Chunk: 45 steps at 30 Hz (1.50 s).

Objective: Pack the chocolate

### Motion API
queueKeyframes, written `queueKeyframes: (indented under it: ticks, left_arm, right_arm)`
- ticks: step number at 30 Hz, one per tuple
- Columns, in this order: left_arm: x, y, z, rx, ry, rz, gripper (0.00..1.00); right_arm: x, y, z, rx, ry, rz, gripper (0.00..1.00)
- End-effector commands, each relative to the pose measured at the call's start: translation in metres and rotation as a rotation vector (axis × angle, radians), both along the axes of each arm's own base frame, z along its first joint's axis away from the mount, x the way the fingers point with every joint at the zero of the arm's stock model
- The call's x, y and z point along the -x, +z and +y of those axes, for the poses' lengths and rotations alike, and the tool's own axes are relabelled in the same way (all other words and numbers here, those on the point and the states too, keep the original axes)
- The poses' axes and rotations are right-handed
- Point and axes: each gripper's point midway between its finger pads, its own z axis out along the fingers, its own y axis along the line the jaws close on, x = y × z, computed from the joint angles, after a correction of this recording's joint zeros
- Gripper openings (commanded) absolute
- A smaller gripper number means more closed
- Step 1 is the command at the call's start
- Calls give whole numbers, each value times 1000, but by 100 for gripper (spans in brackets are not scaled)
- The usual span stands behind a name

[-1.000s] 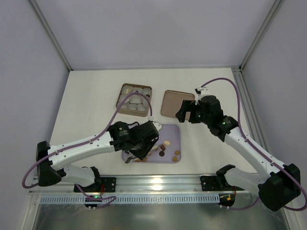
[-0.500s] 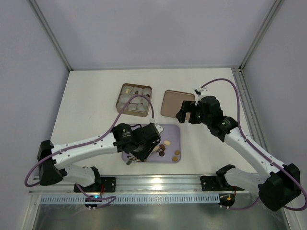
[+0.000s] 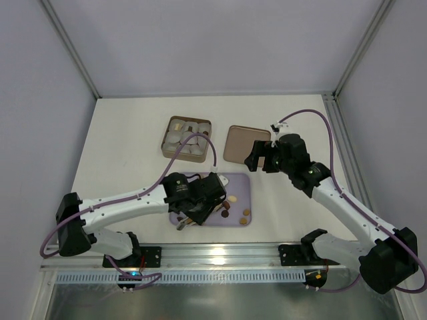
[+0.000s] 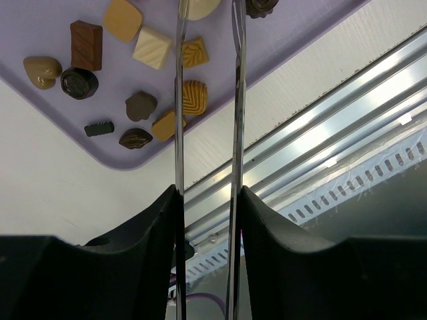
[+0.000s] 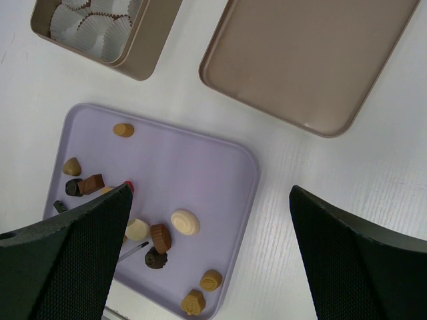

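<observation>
The chocolate (image 4: 152,47) is a scatter of bite-size pieces: caramel squares, two of them ribbed, a cream square, a brown bar, dark rounds and ovals, and one red piece (image 5: 129,184) showing only as a sliver beside the right pincer's left finger. All of it lies on a lavender tray (image 3: 240,183), mostly bunched toward the near-left corner, with a looser handful along the near edge.

The left pincer (image 4: 207,193) is part-closed on a pair of metal tweezers (image 4: 179,133), whose two blades run out over the pieces; their tips are out of view. The right pincer (image 5: 210,192) hangs wide open and holds nothing.

Against a second ago, the left arm has swung its shoulder and elbow a little to the right, its wrist staying over the tray. The right arm and the pieces lie as before.

The tray's near edge sits close to the aluminium rail (image 3: 220,253), with only a strip of white tabletop (image 3: 127,133) between. The far half of the tray is mostly bare lavender. Beyond it stand the tin (image 3: 187,137) of paper cups and its lid (image 3: 241,143), apart from each other. Open tabletop stretches to the left.
</observation>
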Motion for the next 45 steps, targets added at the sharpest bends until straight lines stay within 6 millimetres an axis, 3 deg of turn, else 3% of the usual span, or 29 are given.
queueKeyframes:
  ticks: [1, 45]
  left_arm:
    - [-5, -1, -5, 11, -2, -27, 40]
    - [-8, -16, 3, -49, 4, -42, 37]
  right_arm:
    - [-3, 12, -1, -12, -9, -46, 100]
    - [-1, 11, -2, -11, -10, -45, 100]
